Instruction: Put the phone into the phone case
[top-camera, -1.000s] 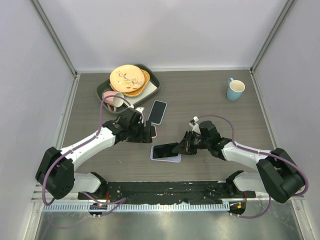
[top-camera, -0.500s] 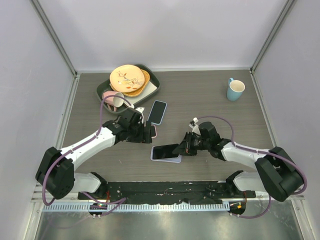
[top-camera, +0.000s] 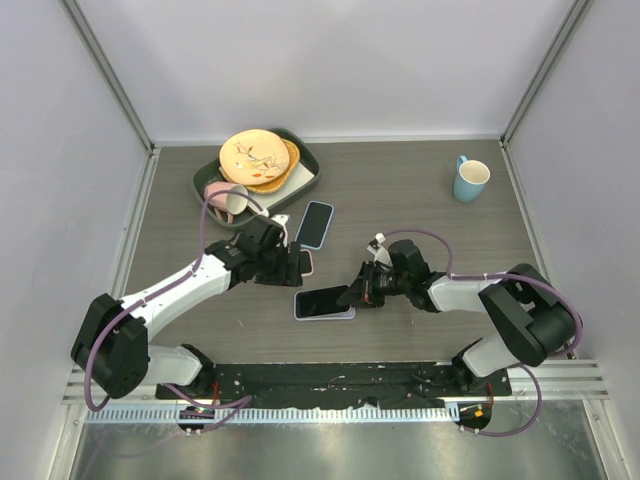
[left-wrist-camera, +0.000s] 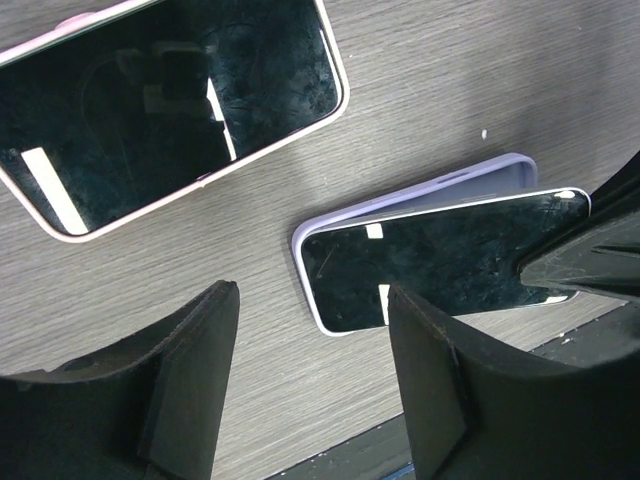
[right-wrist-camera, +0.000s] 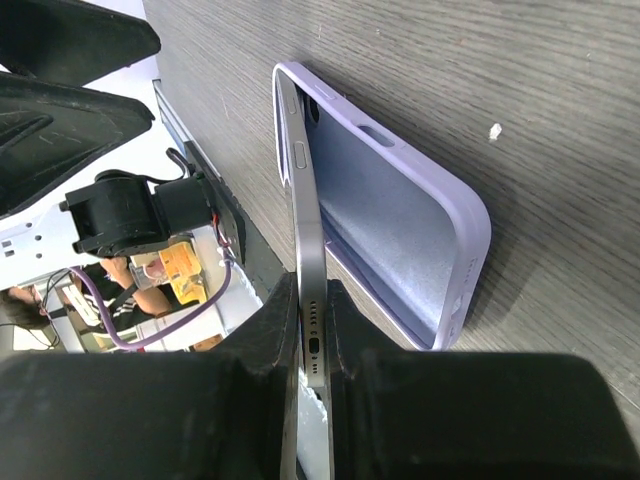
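**Two claws at the phone case**

My right arm (top-camera: 460, 293) reaches in low from the right of the phone case (right-wrist-camera: 400, 230), with the forearm stretched toward it. My right gripper (right-wrist-camera: 312, 290) is clamped tight on one short end of the phone (right-wrist-camera: 308, 200). It holds the phone tilted, with the far end resting in the case and the gripped end raised off it. My left arm (top-camera: 170, 290) comes in from the left of the case, elbow bent. My left gripper (left-wrist-camera: 312, 295) hovers just beyond the case's left end, fingers (left-wrist-camera: 200, 340) spread wide and holding nothing.
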